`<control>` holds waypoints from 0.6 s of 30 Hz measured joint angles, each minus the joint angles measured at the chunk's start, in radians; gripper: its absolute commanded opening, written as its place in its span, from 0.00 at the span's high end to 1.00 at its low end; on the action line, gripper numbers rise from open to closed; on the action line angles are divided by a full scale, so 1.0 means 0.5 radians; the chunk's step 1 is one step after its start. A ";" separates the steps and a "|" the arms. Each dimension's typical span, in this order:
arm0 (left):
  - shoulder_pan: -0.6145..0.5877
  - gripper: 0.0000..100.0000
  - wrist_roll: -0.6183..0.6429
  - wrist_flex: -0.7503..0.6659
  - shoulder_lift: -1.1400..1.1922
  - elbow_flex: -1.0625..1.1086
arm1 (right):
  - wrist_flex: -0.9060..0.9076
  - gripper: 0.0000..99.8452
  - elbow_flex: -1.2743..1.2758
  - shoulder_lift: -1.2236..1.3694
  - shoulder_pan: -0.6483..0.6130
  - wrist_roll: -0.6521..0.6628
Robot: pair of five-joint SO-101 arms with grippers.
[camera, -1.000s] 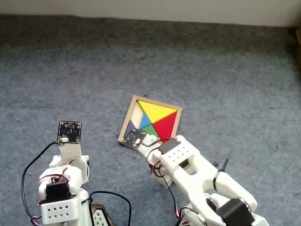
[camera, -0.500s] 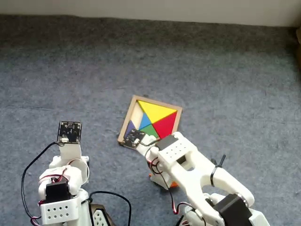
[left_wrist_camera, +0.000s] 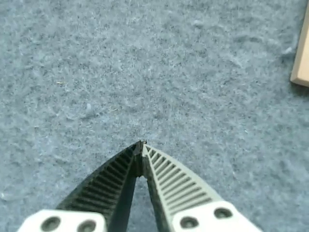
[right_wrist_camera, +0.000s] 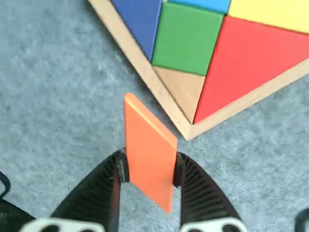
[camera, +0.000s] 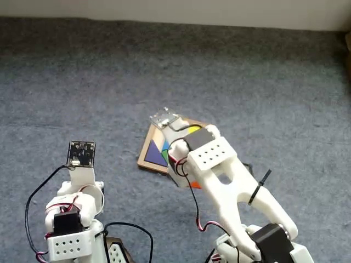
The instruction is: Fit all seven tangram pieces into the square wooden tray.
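High view: grey carpet [camera: 263,82] under the wooden tray [camera: 144,149], pale wall [camera: 192,10] behind

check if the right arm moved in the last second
Yes. The right arm moved up and a little forward, just outside the wooden tray's near corner, carrying the orange piece.

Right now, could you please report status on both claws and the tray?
Right claw shut on orange piece, just outside tray corner. Left claw shut, empty, over carpet. Corner gap bare, nothing blocking.
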 measured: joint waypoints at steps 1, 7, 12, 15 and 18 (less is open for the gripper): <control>0.000 0.99 0.000 0.000 0.000 0.000 | 0.006 0.99 -0.037 0.000 0.000 -0.058; 0.000 0.99 0.000 0.000 0.000 0.000 | -0.006 0.99 -0.252 0.000 0.000 -0.374; 0.000 0.99 0.000 0.000 0.000 0.000 | -0.221 0.99 -0.304 0.028 0.000 -0.758; 0.000 0.99 0.000 0.000 0.000 0.000 | -0.402 0.99 -0.307 0.028 0.000 -0.979; 0.000 0.99 0.000 0.000 0.000 0.000 | -0.580 0.99 -0.310 0.028 0.000 -1.178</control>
